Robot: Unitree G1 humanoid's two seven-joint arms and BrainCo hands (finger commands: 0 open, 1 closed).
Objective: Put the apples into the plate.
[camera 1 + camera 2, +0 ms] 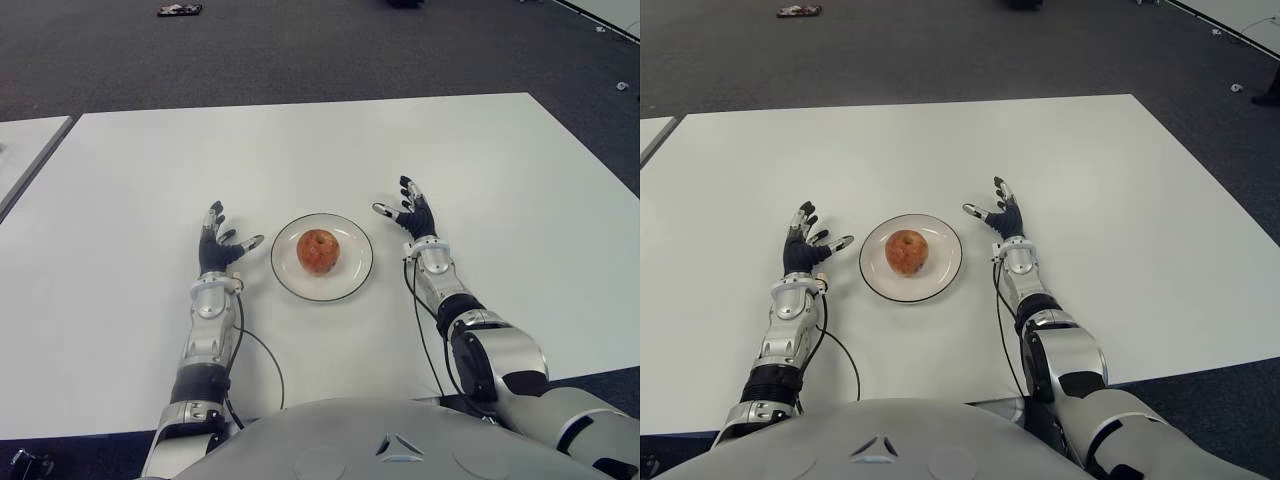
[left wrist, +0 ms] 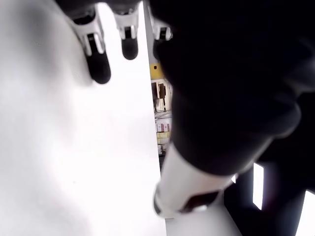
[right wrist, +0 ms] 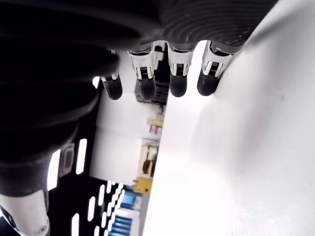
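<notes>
A reddish apple sits in the middle of a white plate with a dark rim, on the white table. Just left of the plate is my left hand, fingers spread and holding nothing. Right of the plate my right hand is also spread and empty. In the left wrist view the fingers are extended over the table top. The right wrist view shows straight fingertips with nothing between them. I see no other apple.
A second white table adjoins at the far left. Dark carpet lies beyond the table, with a small dark object on it. Cables run from both forearms toward my body.
</notes>
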